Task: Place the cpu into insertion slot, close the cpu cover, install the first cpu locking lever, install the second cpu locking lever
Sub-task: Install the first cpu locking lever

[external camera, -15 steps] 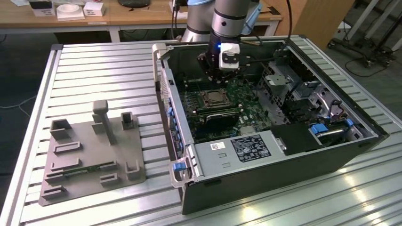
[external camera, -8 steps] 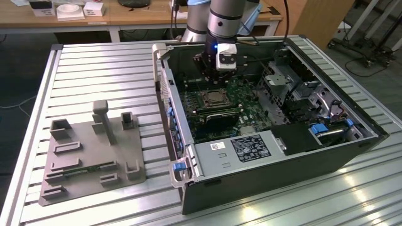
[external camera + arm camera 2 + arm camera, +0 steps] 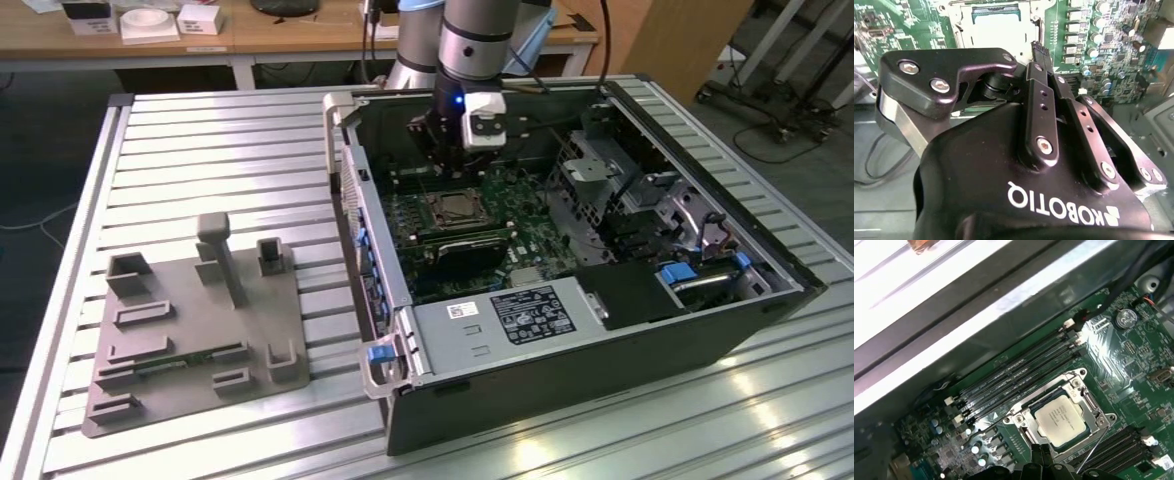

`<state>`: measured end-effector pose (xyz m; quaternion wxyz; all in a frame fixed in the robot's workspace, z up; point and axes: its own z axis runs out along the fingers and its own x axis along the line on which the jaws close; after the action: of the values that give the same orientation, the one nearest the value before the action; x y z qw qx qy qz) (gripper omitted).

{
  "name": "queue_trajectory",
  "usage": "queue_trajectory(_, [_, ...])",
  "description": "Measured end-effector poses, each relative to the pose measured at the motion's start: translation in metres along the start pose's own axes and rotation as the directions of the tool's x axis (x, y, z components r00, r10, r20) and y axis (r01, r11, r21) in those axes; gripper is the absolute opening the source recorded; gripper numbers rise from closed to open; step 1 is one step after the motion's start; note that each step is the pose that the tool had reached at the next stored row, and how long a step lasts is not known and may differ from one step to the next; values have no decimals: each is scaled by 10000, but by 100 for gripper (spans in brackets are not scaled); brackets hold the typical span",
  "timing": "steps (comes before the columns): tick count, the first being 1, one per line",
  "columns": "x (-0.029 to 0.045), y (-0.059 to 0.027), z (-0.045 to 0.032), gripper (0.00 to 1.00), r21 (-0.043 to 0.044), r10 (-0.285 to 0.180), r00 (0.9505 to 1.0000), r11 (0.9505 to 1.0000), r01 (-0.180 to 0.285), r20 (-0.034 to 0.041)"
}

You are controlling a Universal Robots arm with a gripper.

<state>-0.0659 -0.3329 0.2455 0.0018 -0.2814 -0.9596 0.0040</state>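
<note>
The cpu [image 3: 1060, 420] lies flat in the insertion slot [image 3: 1019, 421], its silvery face showing through the window of the cpu cover [image 3: 1072, 386], which lies down around it. A thin wire locking lever [image 3: 1093, 449] slants up off one side of the socket. My gripper [image 3: 1041, 454] hangs just beside the socket's edge, fingers shut together with nothing visible between them. In the second wrist view the cpu [image 3: 996, 30] sits just past my gripper [image 3: 1037, 48]. In the exterior view my gripper [image 3: 449, 172] hovers inside the case just behind the socket [image 3: 454, 207].
Long black memory slots [image 3: 1014, 377] flank the socket. The open computer case [image 3: 747, 330] holds a grey power supply box [image 3: 514, 315] at the front and drive cages [image 3: 601, 170] on the exterior view's right. A grey fixture plate [image 3: 200, 330] lies on the slatted table.
</note>
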Motion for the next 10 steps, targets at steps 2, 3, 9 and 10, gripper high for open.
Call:
queue_trajectory(2, [0, 1, -11, 10, -2, -141, 9999, 9999, 141, 1])
queue_trajectory(3, [0, 0, -23, 10, -2, -198, 9998, 9998, 198, 1])
queue_trajectory(9, [0, 0, -110, 10, -6, -414, 9991, 9991, 414, 1])
queue_trajectory(10, [0, 0, -117, 10, -6, -455, 9990, 9990, 455, 1])
